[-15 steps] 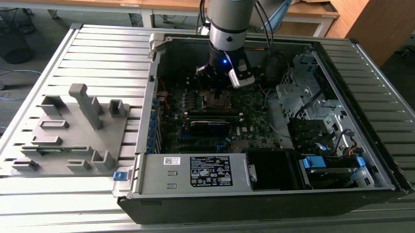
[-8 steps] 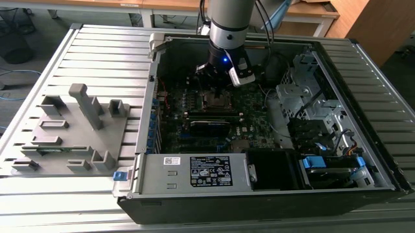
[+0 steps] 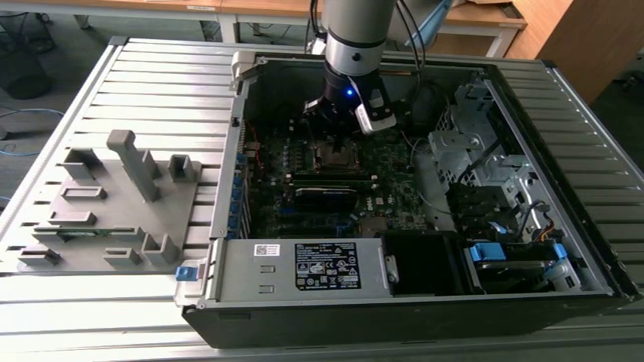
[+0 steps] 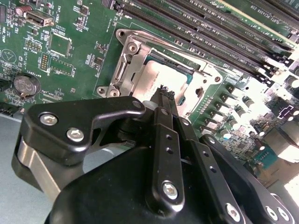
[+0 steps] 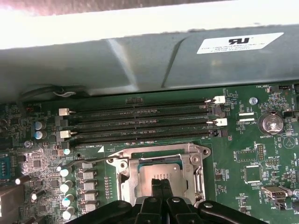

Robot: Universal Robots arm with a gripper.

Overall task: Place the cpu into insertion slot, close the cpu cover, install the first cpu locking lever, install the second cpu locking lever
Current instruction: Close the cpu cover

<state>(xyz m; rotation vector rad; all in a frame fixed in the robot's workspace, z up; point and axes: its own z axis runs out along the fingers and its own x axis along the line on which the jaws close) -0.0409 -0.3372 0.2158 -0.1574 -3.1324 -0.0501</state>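
cpu (image 5: 145,178) sitting flat in the insertion slot (image 4: 170,63), with the cpu cover (image 5: 127,184) looking like it's down around it | gripper (image 5: 160,181) fingers pinched together, nothing held, tips right at the cpu's top | all of it inside the open pc case (image 3: 563,90)

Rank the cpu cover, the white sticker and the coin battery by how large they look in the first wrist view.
1. cpu cover, largest, even with the tool hiding part of it.
2. white sticker, about as wide but much thinner.
3. coin battery, clearly smallest.
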